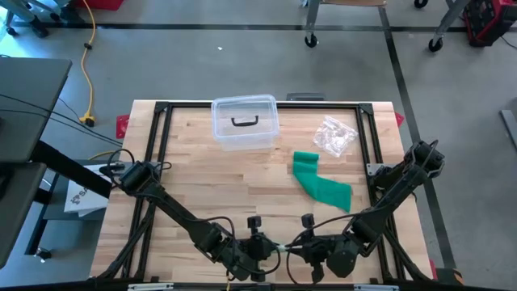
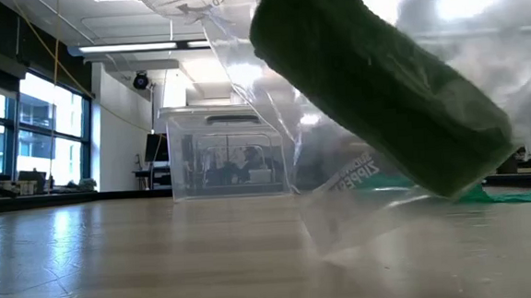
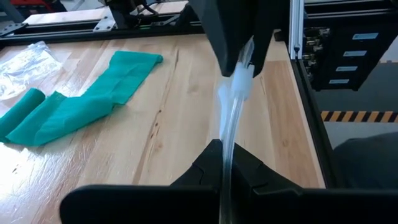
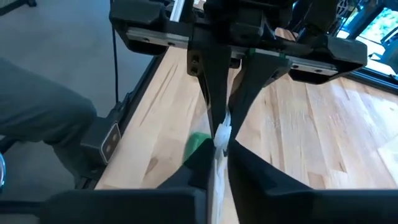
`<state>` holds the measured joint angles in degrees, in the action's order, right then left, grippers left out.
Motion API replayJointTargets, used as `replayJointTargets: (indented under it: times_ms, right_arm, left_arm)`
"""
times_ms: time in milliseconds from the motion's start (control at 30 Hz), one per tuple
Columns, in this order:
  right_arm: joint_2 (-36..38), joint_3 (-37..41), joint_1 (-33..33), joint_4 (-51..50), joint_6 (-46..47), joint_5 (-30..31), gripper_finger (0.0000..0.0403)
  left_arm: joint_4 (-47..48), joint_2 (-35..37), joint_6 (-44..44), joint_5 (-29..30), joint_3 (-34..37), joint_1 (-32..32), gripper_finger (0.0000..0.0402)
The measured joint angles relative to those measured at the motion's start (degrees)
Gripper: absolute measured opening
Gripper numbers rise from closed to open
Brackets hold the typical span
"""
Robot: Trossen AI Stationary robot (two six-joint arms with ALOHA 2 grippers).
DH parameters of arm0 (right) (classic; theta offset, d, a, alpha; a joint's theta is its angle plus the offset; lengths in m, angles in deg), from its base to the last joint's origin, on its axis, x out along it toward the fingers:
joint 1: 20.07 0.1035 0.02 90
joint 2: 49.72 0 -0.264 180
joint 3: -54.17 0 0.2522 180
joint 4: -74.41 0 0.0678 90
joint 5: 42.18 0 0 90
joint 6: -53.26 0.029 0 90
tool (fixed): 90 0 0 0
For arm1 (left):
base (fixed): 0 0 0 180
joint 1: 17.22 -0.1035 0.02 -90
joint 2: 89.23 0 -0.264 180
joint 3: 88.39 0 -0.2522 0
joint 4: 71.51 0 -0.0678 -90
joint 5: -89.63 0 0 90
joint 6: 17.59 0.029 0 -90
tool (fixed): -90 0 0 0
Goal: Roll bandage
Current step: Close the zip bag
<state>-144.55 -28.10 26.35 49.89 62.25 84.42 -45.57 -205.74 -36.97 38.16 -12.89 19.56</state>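
A clear zip bag (image 2: 341, 177) hangs near the table's front edge with a rolled dark green bandage (image 2: 382, 86) tilted inside it. My left gripper (image 3: 225, 163) and my right gripper (image 4: 219, 149) face each other there, both shut on the bag's top edge; in the high view they show as left gripper (image 1: 265, 246) and right gripper (image 1: 305, 242). A second, teal bandage (image 1: 321, 184) lies flat and partly unrolled on the wood right of centre. The grippers hide the bag in the high view. My left gripper pinches the bag's clear top edge (image 3: 227, 140) between its two fingers. It comes slanting down from the table's left, and the film runs taut toward the other gripper. My right gripper pinches the same bunched edge (image 4: 222, 132) between its two fingers, slanting down from the table's right, opposite the left fingers (image 4: 214, 74). The bag hangs below the hold with the roll inside.
A clear lidded box (image 1: 245, 121) with a dark handle stands at the far middle of the table. A crumpled empty clear bag (image 1: 335, 136) lies at the far right. A black frame rail (image 1: 161, 109) runs round the tabletop.
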Motion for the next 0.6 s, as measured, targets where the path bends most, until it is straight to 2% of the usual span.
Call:
replayJointTargets:
  times_ms: [100,433,600]
  right_arm:
    - [0.0,0.0,-0.4,0.1,0.0,0.0,0.0005]
    - [-1.1,-0.1,-2.6,0.2,1.5,0.0,0.0006]
    - [-1.1,-0.1,-2.6,0.3,1.5,0.0,0.0031]
  left_arm:
    - [0.1,0.0,0.0,0.0,0.0,0.0,0.0]
    - [0.3,-0.1,0.0,-0.3,0.0,0.1,0.0]
    - [0.0,-0.1,0.0,-0.3,0.0,0.1,0.0]
